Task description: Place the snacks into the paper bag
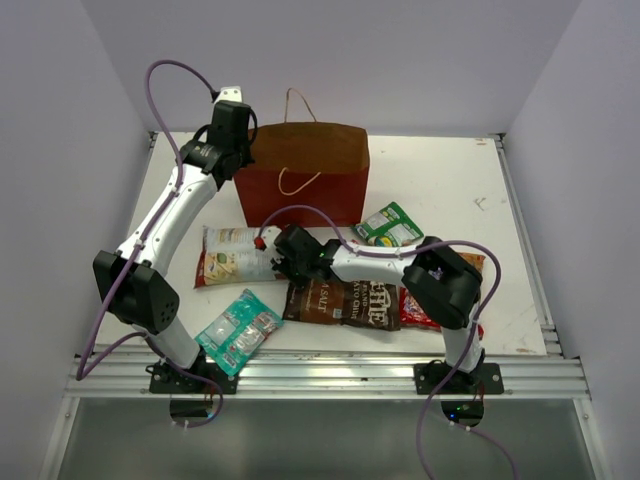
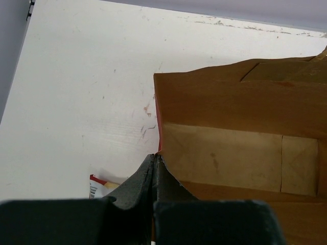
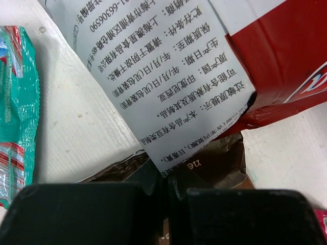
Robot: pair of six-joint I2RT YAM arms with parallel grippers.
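Note:
The reddish-brown paper bag [image 1: 320, 185] stands upright at the back. My left gripper [image 1: 238, 140] is shut on its left rim corner, and the left wrist view shows the jaws [image 2: 155, 159] pinching the rim beside the empty tan inside [image 2: 230, 153]. My right gripper [image 1: 287, 252] is shut on the right edge of the white chip bag [image 1: 230, 255]; its printed back [image 3: 173, 76] is held between the jaws [image 3: 167, 173]. The dark brown bag [image 1: 340, 300], green-white packet [image 1: 388, 225], teal packet [image 1: 238, 330] and red candy bag [image 1: 418, 308] lie on the table. Only a bit of the pink packet is visible.
The dark brown bag [image 3: 217, 163] lies right under my right gripper, and the teal packet [image 3: 15, 112] shows at its left. A corner of the white chip bag [image 2: 99, 186] shows below the paper bag. Metal rails edge the table [image 1: 470, 200].

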